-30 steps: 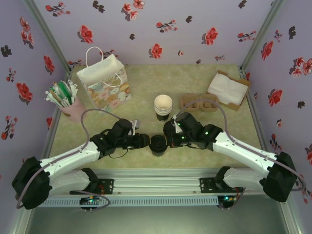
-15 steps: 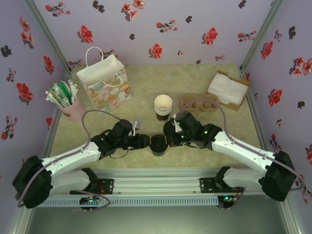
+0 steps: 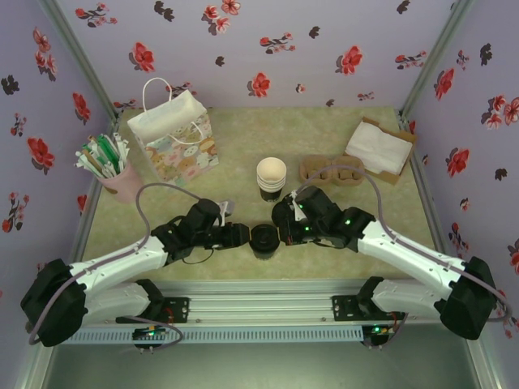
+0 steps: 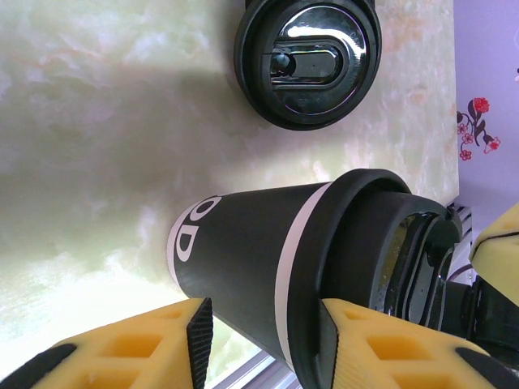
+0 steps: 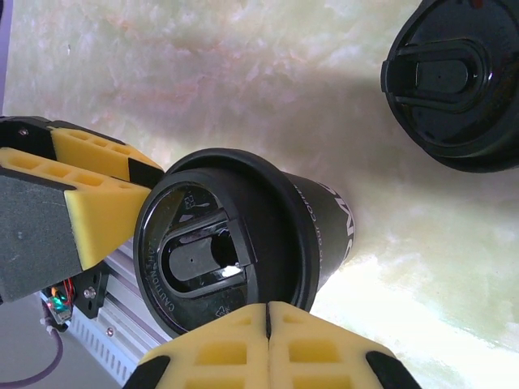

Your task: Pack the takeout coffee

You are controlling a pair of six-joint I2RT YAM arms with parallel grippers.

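Observation:
The takeout coffee [image 3: 263, 240], a dark paper cup with white lettering and a black lid, stands near the table's front edge between both grippers. My left gripper [image 3: 245, 236] is part open at the cup's side: in the left wrist view its yellow pads [image 4: 199, 331] sit by the cup wall [image 4: 243, 251] just under the lid rim. My right gripper [image 3: 281, 234] is shut, with nothing between its fingers. In the right wrist view its joined fingertips [image 5: 268, 308] rest against the edge of the lid [image 5: 203, 255].
A loose black lid lies on the table just behind the cup. Further back stand a stack of lidless cups [image 3: 271, 173], a cardboard cup carrier [image 3: 331, 170], a napkin box [image 3: 379, 148], a gift bag [image 3: 173, 138] and a pink holder of straws [image 3: 108, 166].
The right arm has shifted very slightly to the right. The cup and both grippers stay as they were.

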